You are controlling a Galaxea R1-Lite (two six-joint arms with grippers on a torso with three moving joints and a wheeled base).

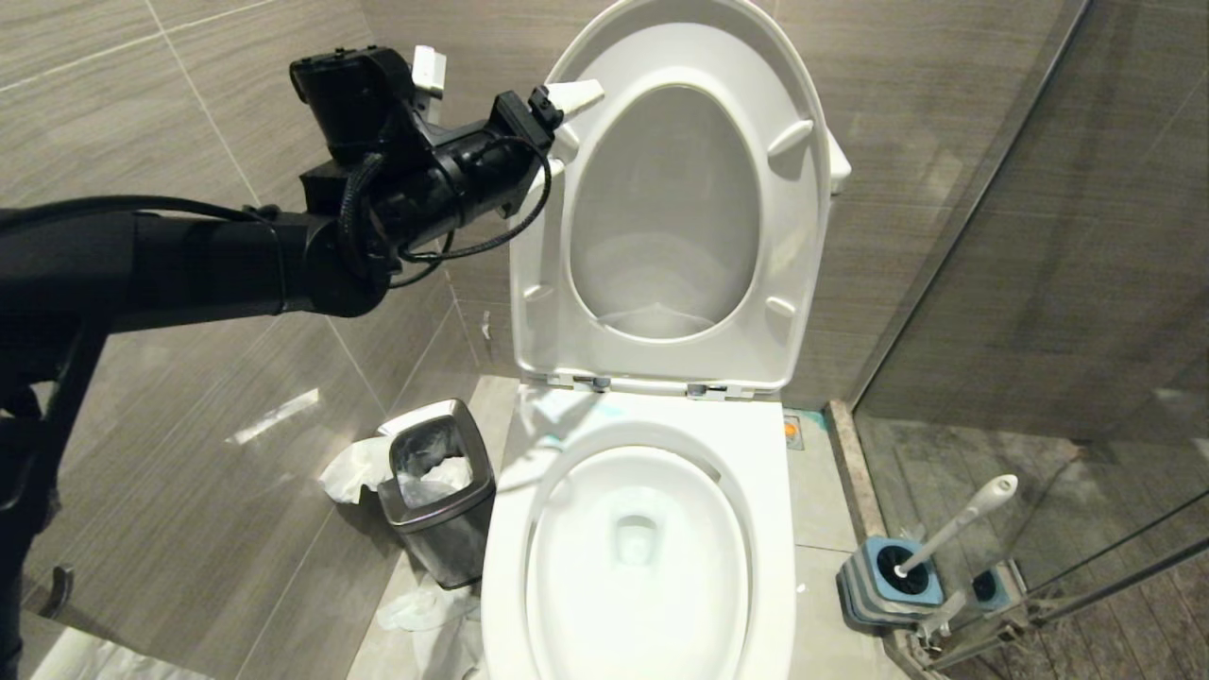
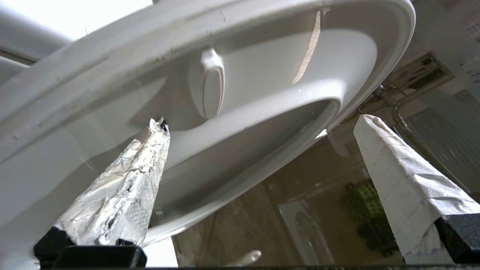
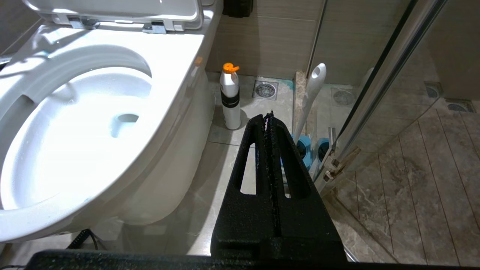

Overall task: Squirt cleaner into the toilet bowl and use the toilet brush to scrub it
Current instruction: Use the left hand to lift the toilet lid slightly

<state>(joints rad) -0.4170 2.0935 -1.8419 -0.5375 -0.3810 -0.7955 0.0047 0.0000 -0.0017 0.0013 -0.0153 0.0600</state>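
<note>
Left hand is raised at the upper left edge of the upright white seat and lid, its tape-wrapped fingers spread wide and released, gripping nothing; the left wrist view shows them against the seat's underside near a small white bumper. Glossy white ceramic toilet bowl sits open below, with pale blue-tinted water. Slim white-grey toilet brush stands in its squat blue-and-grey holder on the floor right of the bowl, beside the glass shower door. Steel-rimmed waste bin sits left of the bowl. Only the right wrist view shows the right hand, black fingers clenched together and empty, low beside the bowl, plus a white bottle with orange cap on the floor by the bowl's side, near a floor drain.
</note>
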